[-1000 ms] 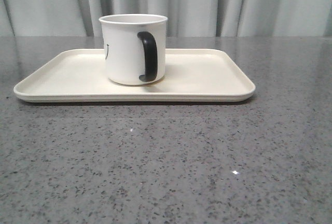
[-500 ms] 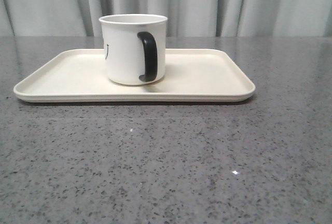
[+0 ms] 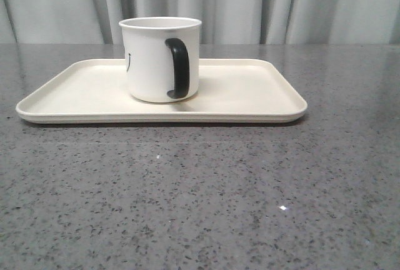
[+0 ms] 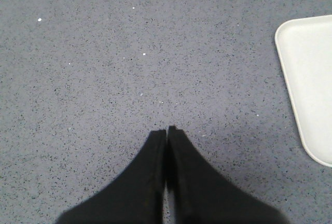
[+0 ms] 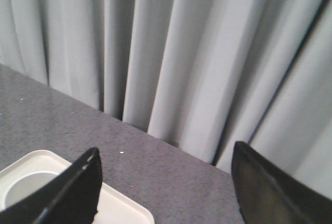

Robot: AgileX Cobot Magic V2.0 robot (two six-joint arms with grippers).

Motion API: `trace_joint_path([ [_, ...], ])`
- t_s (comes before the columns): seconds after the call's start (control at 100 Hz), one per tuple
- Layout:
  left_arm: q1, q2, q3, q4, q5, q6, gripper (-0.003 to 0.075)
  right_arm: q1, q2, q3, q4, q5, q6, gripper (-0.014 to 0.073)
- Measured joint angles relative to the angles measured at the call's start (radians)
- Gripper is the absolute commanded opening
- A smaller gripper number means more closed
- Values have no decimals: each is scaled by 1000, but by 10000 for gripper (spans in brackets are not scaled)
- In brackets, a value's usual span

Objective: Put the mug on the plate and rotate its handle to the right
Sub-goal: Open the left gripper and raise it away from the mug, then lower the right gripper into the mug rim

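The mug [image 3: 161,59] is seen upright on the plate [image 3: 250,95], its handle [image 3: 179,68] facing the front camera. Only wrist views show the left gripper [image 4: 166,129], jaws pressed together over the counter [image 4: 104,79], and the right gripper [image 5: 166,154], jaws spread.

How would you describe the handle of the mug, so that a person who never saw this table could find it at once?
On the speckled grey table lies a wide cream plate, and a white mug stands upright on it, slightly left of the middle. The handle is the thick black loop on the mug's wall, toward the camera and a little to the right. It is the only large glossy black shape on that pale body.
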Motion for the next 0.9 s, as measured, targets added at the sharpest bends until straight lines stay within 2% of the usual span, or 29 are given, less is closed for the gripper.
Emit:
trace_joint_path([
  [0.15,0,0,0,0,0,0,-20,37,169,-166,31,124,0,528],
  [0.35,0,0,0,0,0,0,-20,122,339,-294,46,190,0,528],
  [0.64,0,0,1,0,0,0,-20,242,534,-316,46,221,0,528],
  [0.9,0,0,1,0,0,0,-20,304,646,-316,46,221,0,528],
])
